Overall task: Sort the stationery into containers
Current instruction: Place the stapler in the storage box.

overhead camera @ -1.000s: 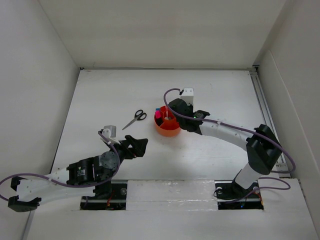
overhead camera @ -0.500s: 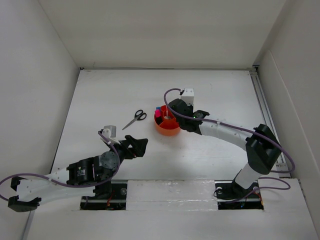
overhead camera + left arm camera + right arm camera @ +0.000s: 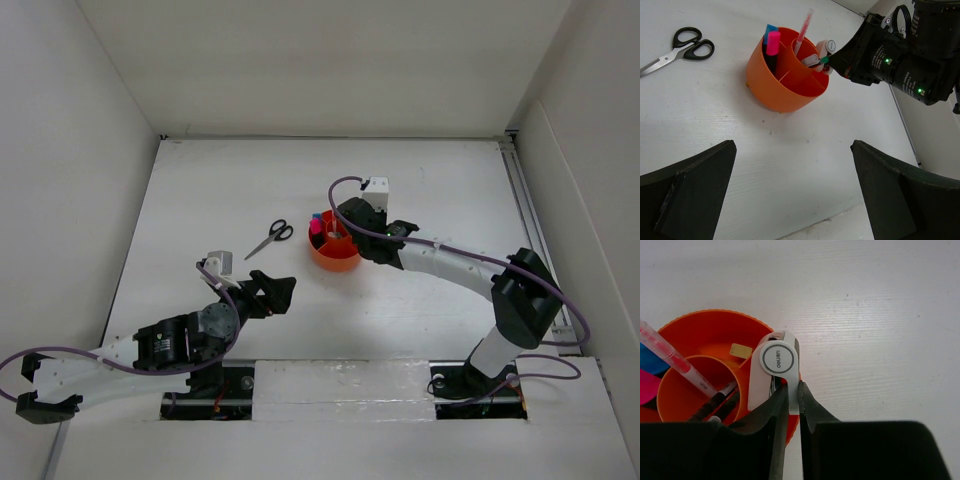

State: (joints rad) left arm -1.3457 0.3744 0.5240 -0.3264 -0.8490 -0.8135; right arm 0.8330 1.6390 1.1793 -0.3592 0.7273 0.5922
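The round orange organizer (image 3: pixel 335 257) stands mid-table; it also shows in the left wrist view (image 3: pixel 785 90) and the right wrist view (image 3: pixel 705 322). It holds a pink pen (image 3: pixel 803 30), pink-capped (image 3: pixel 772 44) and blue-capped (image 3: pixel 769 28) highlighters, dark pens (image 3: pixel 715 400) and a tan eraser (image 3: pixel 741 350). My right gripper (image 3: pixel 792 395) is shut on a white piece with a round grey-ringed label (image 3: pixel 776 362), held over the organizer's right rim. Black-handled scissors (image 3: pixel 270 238) lie on the table left of the organizer. My left gripper (image 3: pixel 792 145) is open and empty, near the front.
White walls close in the table on the left, back and right. The right arm (image 3: pixel 450 262) reaches from the front right across to the organizer. The table's near edge lies just below the left gripper (image 3: pixel 280 292).
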